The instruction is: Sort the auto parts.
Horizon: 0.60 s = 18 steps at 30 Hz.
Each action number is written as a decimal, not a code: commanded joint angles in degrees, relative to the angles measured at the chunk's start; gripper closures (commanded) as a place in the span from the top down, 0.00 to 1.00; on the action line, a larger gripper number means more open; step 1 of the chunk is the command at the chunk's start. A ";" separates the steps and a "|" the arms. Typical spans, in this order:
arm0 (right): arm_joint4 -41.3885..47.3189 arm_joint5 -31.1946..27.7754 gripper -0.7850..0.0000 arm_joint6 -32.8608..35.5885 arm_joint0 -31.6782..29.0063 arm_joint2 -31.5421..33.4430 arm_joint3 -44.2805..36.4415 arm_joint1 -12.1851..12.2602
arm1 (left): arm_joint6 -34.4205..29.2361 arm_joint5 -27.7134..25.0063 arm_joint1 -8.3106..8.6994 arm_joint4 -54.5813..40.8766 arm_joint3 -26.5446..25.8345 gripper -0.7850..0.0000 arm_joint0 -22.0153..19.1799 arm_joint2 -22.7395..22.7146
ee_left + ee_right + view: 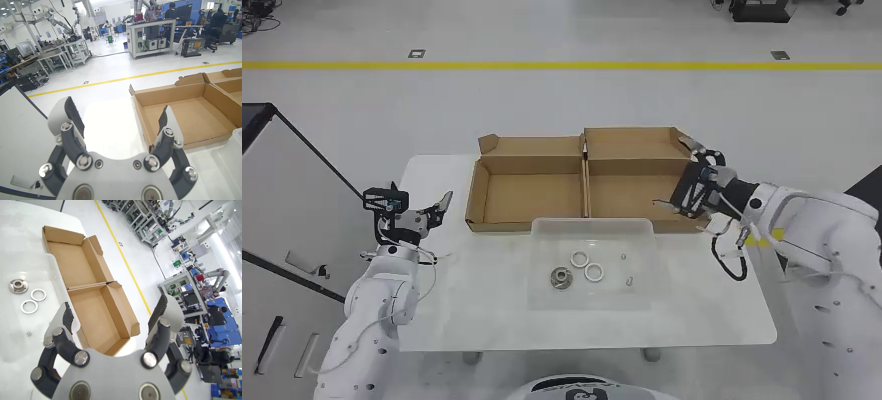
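Robotics lab in a factory-style hall, not a home or shop. Pale glossy floor [642,100] w/ a yellow line [562,66] running across at 12 o'clock from the white table [702,310], plus a metal socket plate [417,53] set in the floor at approx. 11 o'clock. Beyond the line, 12 to 1 o'clock: an aluminium-frame rack [151,37] packed w/ control boxes and cables, a desk monitor [184,12], black office chairs [215,24]. Toward 11 o'clock: grey robot arms [62,24] mounted over a bench, white workbenches [56,58] w/ cables underneath, a green bin [110,39]. Another grey robot arm [219,275] stands further off beside a second frame cabinet [181,289] — all lab kit, open-plan.
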 commanded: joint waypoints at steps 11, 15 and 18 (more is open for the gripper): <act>3.35 -2.63 1.00 12.03 8.94 -13.33 0.59 2.11 | 0.00 0.00 0.00 0.00 0.00 1.00 0.00 0.00; 2.69 -2.64 1.00 12.03 11.79 -18.00 1.83 3.69 | 0.00 0.00 0.00 0.00 0.00 1.00 0.00 0.00; 2.04 -3.08 1.00 11.59 13.89 -21.39 2.76 5.21 | 0.00 0.00 0.00 0.00 0.00 1.00 0.00 0.00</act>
